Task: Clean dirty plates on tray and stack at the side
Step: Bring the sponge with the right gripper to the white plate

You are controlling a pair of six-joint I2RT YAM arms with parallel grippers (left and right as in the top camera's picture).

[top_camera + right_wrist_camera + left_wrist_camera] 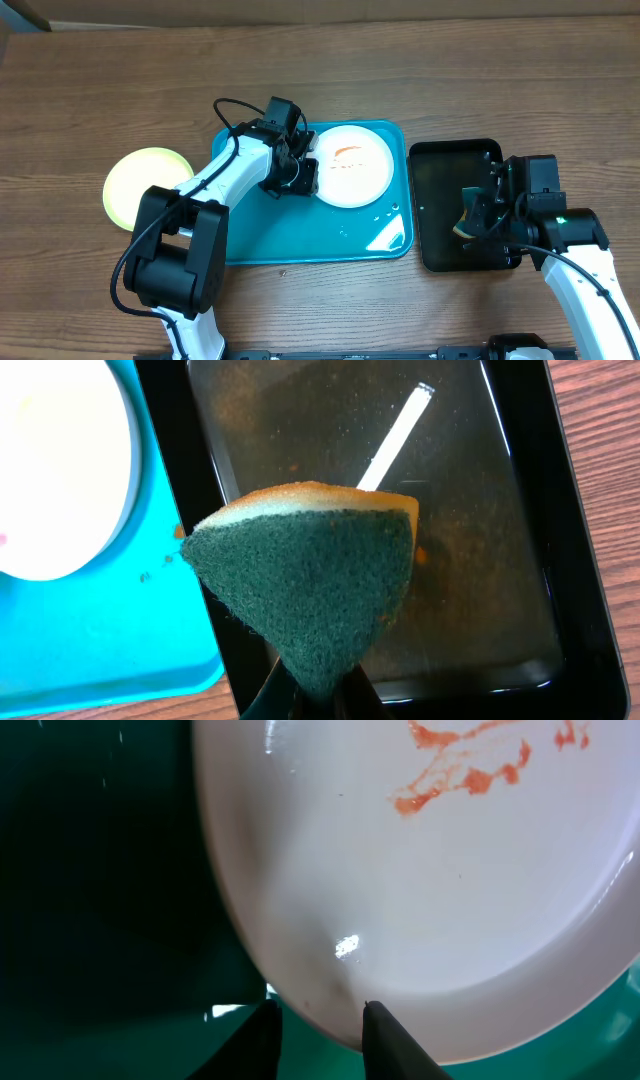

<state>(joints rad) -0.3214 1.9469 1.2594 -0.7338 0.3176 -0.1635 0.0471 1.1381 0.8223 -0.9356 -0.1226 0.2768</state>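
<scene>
A white plate point(352, 166) with orange-red smears lies on the right half of the teal tray point(300, 245). My left gripper point(300, 176) is at the plate's left edge. In the left wrist view its fingers point(318, 1015) straddle the rim of the plate point(440, 890) but do not hold it yet. A pale yellow-green plate point(138, 185) sits on the table left of the tray. A third plate does not show. My right gripper point(478, 215) is shut on a green and yellow sponge point(310, 600) above the black tray point(480, 510).
The black tray point(440, 165) stands right of the teal tray and holds wet brownish residue. Water drops lie on the teal tray point(90, 630) near its right front corner. Bare wooden table lies behind and in front.
</scene>
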